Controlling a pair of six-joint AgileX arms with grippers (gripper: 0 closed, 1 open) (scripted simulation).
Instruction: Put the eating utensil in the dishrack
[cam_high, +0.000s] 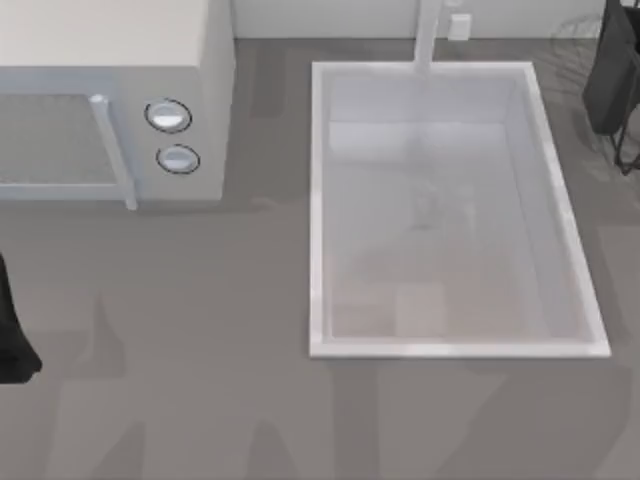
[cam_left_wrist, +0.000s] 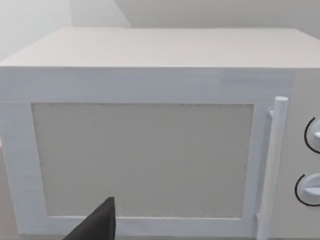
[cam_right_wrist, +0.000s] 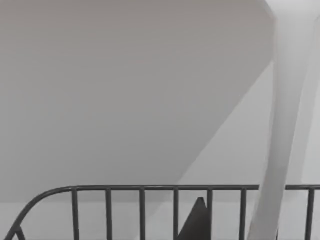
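Note:
The eating utensil is out of view. The dishrack (cam_high: 614, 85) sits at the table's far right edge, past the sink, as a dark panel with thin black wires, cut off by the frame. Its curved wire rail with upright bars (cam_right_wrist: 142, 189) runs across the right wrist view. A dark tip of my right gripper (cam_right_wrist: 196, 222) rises just in front of that rail. My left arm (cam_high: 12, 340) is parked at the table's left edge. A dark tip of my left gripper (cam_left_wrist: 97, 224) faces the microwave door.
A white microwave (cam_high: 110, 110) with a bar handle and two round knobs stands at the back left, and its door (cam_left_wrist: 142, 160) faces the left wrist camera. A big white sink basin (cam_high: 318, 200) lies right of centre, with a white faucet (cam_high: 428, 35) behind it. Grey countertop lies in front.

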